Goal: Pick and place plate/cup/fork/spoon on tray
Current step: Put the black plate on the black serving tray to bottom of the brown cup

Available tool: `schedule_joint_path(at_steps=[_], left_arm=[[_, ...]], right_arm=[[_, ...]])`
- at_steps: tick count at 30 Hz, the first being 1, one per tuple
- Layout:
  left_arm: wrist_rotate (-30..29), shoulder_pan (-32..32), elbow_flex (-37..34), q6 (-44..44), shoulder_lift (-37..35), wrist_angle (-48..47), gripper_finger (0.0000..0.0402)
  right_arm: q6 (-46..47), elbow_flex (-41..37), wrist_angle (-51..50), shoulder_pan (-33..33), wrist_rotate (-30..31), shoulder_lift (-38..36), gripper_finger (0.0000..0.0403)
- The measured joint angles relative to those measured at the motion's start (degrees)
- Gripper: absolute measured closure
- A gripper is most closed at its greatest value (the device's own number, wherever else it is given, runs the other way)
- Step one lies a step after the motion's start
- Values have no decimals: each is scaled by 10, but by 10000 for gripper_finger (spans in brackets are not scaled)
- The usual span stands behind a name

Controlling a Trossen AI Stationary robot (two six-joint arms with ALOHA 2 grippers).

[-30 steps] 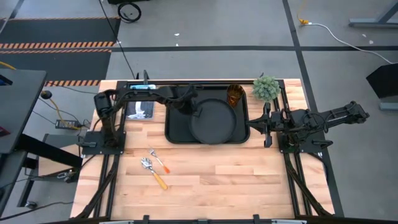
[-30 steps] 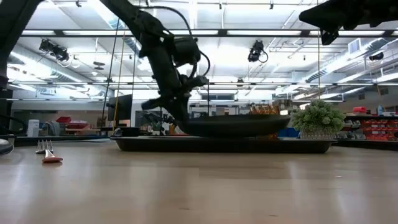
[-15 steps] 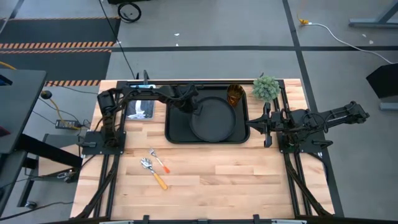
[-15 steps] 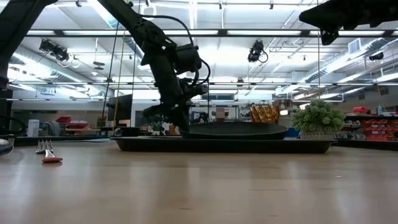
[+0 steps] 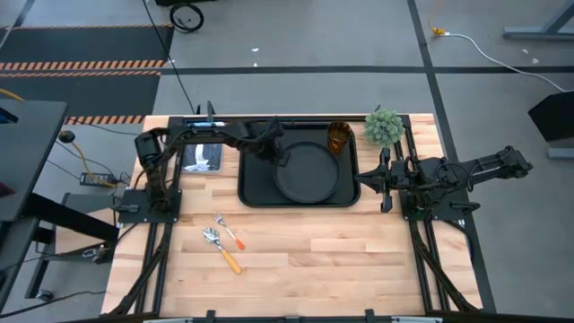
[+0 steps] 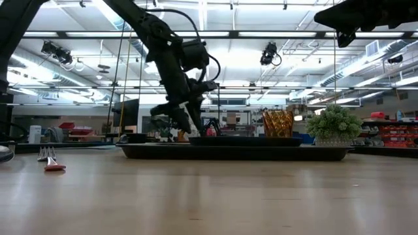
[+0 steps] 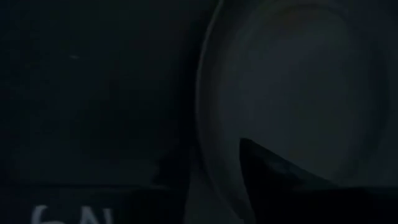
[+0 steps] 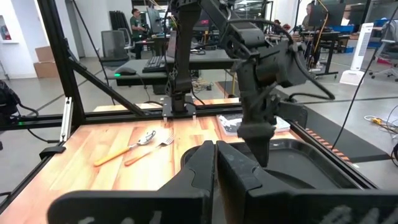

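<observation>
The round black plate (image 5: 308, 172) lies flat in the black tray (image 5: 254, 184), toward its right half. The amber cup (image 5: 338, 136) stands upright in the tray's far right corner. My left gripper (image 5: 273, 152) is open at the plate's left rim (image 7: 205, 118); one finger stands over the plate and one over the tray floor. Whether they touch the rim cannot be made out. The fork (image 5: 231, 231) and the spoon (image 5: 221, 248) lie on the wood nearer the front left. My right gripper (image 5: 386, 179) waits shut beside the tray's right edge.
A small green plant (image 5: 384, 127) stands at the far right, beside the cup. A flat device (image 5: 201, 158) lies left of the tray. Bare wood runs along the table's near half, right of the cutlery.
My left gripper has brought the plate down, from raised at its left side to flat on the tray. It has then opened and let go of the rim.
</observation>
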Motion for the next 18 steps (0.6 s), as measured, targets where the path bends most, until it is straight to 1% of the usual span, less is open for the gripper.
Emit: schedule_joint_path(at_steps=[4,7,10,18], left_arm=[[0,2,0,44,-24,-41,260],[-2,-4,1,99,-32,-91,266],[-25,-22,0,119,-23,-128,273],[-78,-66,0,114,19,-101,284]], right_arm=[[1,0,0,0,0,0,380],[4,0,0,0,0,0,380],[4,0,0,0,0,0,380],[4,0,0,0,0,0,380]])
